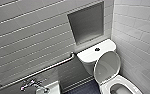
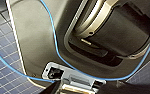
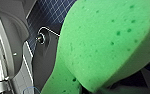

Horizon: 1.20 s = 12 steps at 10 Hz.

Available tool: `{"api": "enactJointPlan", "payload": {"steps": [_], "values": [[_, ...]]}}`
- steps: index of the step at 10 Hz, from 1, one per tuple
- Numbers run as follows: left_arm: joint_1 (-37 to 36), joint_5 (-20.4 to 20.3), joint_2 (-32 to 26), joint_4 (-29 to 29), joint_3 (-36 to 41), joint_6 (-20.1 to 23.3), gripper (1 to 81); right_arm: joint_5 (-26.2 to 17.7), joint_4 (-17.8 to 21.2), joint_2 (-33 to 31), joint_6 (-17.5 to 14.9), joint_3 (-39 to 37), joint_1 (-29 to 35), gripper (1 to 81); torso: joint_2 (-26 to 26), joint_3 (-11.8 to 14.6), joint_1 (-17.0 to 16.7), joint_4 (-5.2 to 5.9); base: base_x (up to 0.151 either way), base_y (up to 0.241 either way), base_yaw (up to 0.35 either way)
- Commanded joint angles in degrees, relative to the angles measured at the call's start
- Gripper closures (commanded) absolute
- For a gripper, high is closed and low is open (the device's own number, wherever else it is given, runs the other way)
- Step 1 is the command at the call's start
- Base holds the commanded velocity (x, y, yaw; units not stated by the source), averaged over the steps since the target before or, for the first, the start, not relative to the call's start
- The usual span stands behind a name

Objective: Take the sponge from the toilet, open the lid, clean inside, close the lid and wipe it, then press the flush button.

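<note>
Right wrist view: the sponge (image 3: 103, 42) lies close up, seemingly clamped in the right end effector (image 3: 116, 89).

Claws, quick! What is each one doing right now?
Left claw: cannot be told from these pictures.
Right claw: closed, holding the green sponge.

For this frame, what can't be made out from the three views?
- Inside of the toilet: head view, cut off by the bottom edge, so its cleanliness cannot be judged.
- sponge: right wrist view, its own bulk covers whatever grips it.
- flush button: head view, too small for detail.
- sink: head view, cut off by the bottom edge.
</note>
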Motion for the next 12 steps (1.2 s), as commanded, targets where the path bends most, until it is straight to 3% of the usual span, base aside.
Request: {"api": "enactJointPlan", "payload": {"steps": [1,3,4,6,7,10,12], "values": [[0.7,5.1,-1.5,-0.6,-0.1,0.5,1.0,-4.0,0.7,1.2,0.1,-1.4,3.0,81.1,-0.1,0.0,0.1,0.00,0.000,0.000,0.000],[-0.2,5.1,-1.9,-0.6,-0.1,0.4,1.0,-4.0,0.9,2.0,0.1,-2.8,2.3,81.1,2.5,0.0,-1.5,0.00,0.000,0.000,0.000],[-1.0,5.4,-2.5,-0.7,-0.1,0.3,1.0,-3.8,0.8,2.2,0.1,-3.0,1.4,81.1,3.1,1.3,-1.8,-4.15,0.000,0.000,0.000],[-3.4,5.5,-4.3,-0.8,1.3,0.0,1.0,-3.7,0.7,2.3,0.1,-3.7,-0.3,81.1,3.5,2.1,-2.0,-6.19,0.000,0.000,0.000],[-4.7,5.6,-6.0,-1.4,3.8,0.0,1.0,-3.5,0.8,2.2,0.2,-4.1,-1.0,81.1,3.5,2.6,-2.0,-7.72,0.000,0.000,0.000],[-8.2,5.6,-11.8,-4.4,12.4,0.0,1.0,-2.5,0.9,1.5,0.4,-4.3,-3.1,81.1,3.5,4.9,-2.1,-13.57,0.000,0.000,0.000],[-11.0,5.7,-14.5,-5.3,18.8,0.0,1.0,1.0,0.9,0.6,0.3,-5.1,-5.3,81.1,3.5,6.7,-2.1,-17.72,0.000,0.000,0.000]]}}
